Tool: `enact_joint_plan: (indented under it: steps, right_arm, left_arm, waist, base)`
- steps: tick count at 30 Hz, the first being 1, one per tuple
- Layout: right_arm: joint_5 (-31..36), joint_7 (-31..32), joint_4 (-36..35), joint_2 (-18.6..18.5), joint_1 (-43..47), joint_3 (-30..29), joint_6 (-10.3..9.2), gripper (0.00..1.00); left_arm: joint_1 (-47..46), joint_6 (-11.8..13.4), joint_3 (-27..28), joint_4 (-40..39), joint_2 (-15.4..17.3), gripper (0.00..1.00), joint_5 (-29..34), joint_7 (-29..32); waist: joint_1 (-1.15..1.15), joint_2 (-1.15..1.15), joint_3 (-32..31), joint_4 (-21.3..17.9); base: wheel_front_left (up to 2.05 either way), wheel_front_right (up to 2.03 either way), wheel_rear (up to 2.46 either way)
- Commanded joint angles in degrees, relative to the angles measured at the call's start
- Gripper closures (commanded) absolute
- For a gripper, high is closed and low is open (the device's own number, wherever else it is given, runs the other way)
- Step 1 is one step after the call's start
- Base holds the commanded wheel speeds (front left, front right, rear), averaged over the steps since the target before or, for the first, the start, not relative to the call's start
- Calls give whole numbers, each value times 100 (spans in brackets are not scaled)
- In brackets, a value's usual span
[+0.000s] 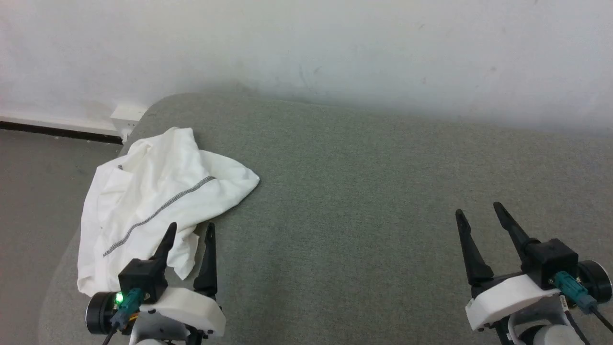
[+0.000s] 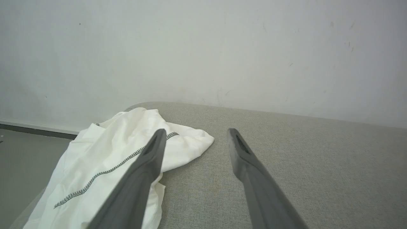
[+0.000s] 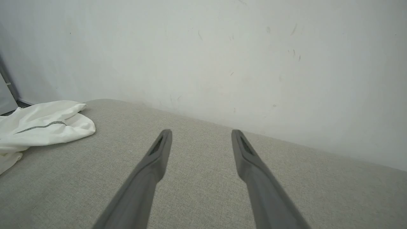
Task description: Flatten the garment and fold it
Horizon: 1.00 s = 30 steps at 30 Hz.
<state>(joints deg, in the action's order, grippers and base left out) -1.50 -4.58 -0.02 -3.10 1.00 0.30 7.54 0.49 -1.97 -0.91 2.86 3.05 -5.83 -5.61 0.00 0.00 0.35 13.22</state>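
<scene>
Garment (image 1: 143, 201): white shirt, speckled grey seam, heaped unflattened at left of frame on the grey bench's (image 1: 359, 191) rounded corner. Left end effector (image 1: 191, 225): fingers spread, empty, at the heap's near edge, seemingly placed for a first grasp; right end effector (image 1: 477, 207): spread, empty, well apart at lower right. Containers: none.

A: Cloth items?
B: Garment (image 1: 143, 191), white: one. Speckled seam (image 1: 160, 208) lines showing on it: one long, one short stub.
A: Surfaces?
B: Grey fabric-covered table (image 1: 364, 201): one.
A: Grippers?
B: Two: left gripper (image 1: 190, 226), right gripper (image 1: 478, 207). Dark fingers (image 1: 471, 249): four, two apiece. Green light (image 1: 119, 298), lit: one.
</scene>
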Motion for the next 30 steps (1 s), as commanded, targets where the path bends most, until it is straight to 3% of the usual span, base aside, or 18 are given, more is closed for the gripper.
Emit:
enact_joint_plan:
  steps: [1, 20, 30]
  right_arm:
    - [22, -47, -35, 9, -10, 12, -2, 0]
    - [76, -172, -107, 13, -34, 107, -3, 0]
    - [93, -174, -169, 15, -139, 183, -3, 0]
  left_arm:
    - [-91, -37, 1, 30, -7, 0, -49, -59]
    - [-213, -28, 9, 75, -10, 0, -403, -287]
    - [-767, -52, 256, 63, 56, 0, -381, -407]
  waist:
    - [0, 0, 18, 144]
    - [0, 0, 95, 788]
    - [0, 0, 332, 760]
  base:
    - [0, 0, 0]
    - [0, 0, 0]
    - [0, 0, 0]
